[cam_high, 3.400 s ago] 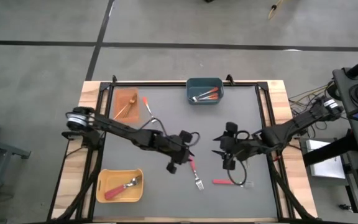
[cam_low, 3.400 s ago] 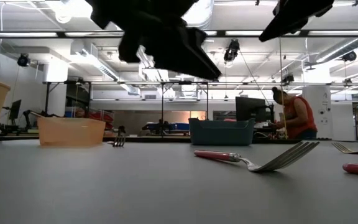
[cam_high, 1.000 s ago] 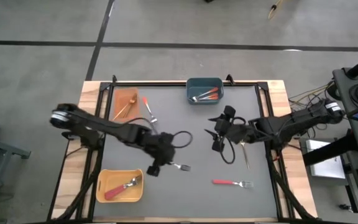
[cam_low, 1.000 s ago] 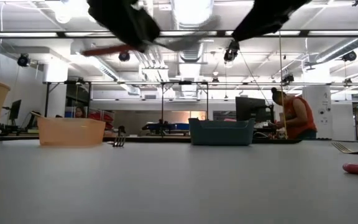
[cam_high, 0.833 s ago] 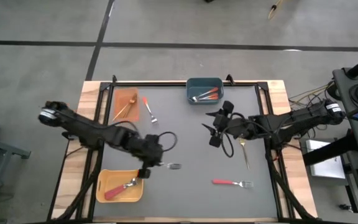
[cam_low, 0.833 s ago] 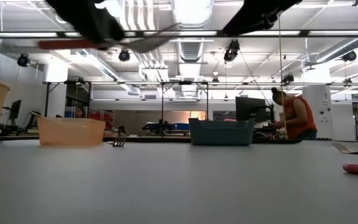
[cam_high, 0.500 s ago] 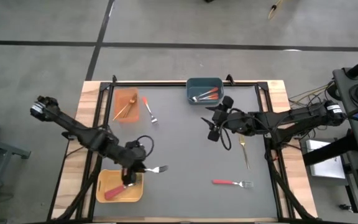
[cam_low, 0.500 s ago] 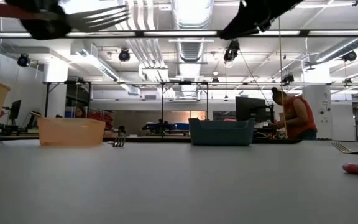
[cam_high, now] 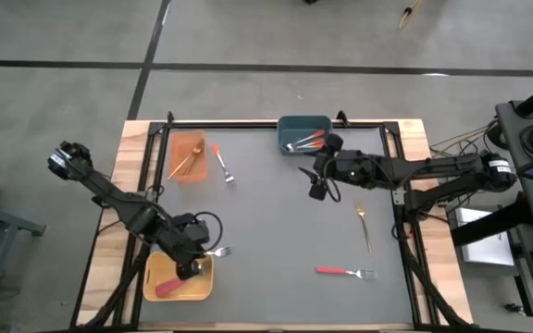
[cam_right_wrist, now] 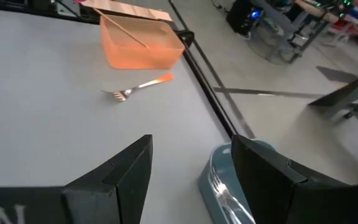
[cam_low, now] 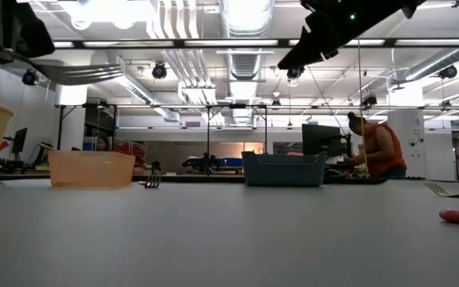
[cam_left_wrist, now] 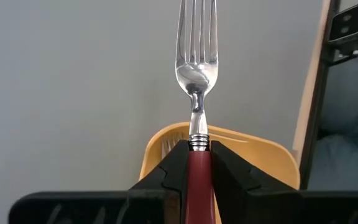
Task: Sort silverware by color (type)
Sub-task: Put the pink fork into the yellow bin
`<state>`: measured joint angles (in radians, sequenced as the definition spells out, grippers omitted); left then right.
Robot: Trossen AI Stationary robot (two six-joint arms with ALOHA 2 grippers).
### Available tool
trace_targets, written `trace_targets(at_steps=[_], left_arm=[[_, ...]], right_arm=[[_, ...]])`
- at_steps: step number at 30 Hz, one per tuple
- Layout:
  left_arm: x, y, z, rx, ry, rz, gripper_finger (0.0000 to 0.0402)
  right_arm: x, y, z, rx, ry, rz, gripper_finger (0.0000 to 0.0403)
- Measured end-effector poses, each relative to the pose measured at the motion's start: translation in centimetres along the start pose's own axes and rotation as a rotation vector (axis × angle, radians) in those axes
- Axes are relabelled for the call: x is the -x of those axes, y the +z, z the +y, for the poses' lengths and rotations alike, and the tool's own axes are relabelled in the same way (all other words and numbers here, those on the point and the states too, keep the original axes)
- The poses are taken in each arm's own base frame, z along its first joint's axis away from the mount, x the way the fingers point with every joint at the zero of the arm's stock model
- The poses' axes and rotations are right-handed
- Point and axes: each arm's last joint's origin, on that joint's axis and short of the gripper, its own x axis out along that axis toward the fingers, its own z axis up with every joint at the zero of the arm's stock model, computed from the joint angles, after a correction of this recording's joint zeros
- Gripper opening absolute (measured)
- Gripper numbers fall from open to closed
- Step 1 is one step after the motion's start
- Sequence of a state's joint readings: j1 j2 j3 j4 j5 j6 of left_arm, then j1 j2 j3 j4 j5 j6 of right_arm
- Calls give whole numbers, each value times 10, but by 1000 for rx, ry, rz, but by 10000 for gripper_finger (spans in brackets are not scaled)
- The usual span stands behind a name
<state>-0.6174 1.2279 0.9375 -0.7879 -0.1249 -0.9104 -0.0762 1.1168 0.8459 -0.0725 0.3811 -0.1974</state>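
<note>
The only writing I can make out is a white "N" on the right gripper's body in its own wrist view; nothing else carries a readable label. The left gripper (cam_high: 195,262) hangs over the yellow bin (cam_high: 154,271) at the bench's front-left corner, its fingers (cam_left_wrist: 174,171) clamped on the red handle of a fork (cam_left_wrist: 196,68) whose tines stick out past the bin's rim toward the bench middle. The left wrist view shows that grip plainly; from above it is only a dark knot with tines showing, and in the low view just the tines pass across the top left. The high view also shows a red fork (cam_high: 167,287) lying in the yellow bin. The right gripper (cam_high: 319,180) hovers near the blue bin (cam_high: 304,123) at the back edge, fingers (cam_right_wrist: 118,172) half open with nothing between them. Its wrist view picks out the orange bin (cam_right_wrist: 143,48) at the back-left corner with a gold fork leaning in it, and an orange-handled fork (cam_right_wrist: 138,86) flat on the bench just beside it. From above, a gold fork (cam_high: 364,225) lies toward the right edge and a pink-handled fork (cam_high: 344,272) toward the front right. The low view alone shows a person (cam_low: 377,148) in red, well beyond the bench.
</note>
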Motion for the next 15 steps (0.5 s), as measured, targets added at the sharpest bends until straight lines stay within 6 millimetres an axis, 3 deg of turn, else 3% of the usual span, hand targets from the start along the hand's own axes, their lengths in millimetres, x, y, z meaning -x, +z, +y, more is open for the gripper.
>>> trace_targets(at_steps=[15], left_arm=[[-3, -12, -9, -6, -8, 43, 36]], right_arm=[[-3, -2, -6, -25, -7, 7, 210]])
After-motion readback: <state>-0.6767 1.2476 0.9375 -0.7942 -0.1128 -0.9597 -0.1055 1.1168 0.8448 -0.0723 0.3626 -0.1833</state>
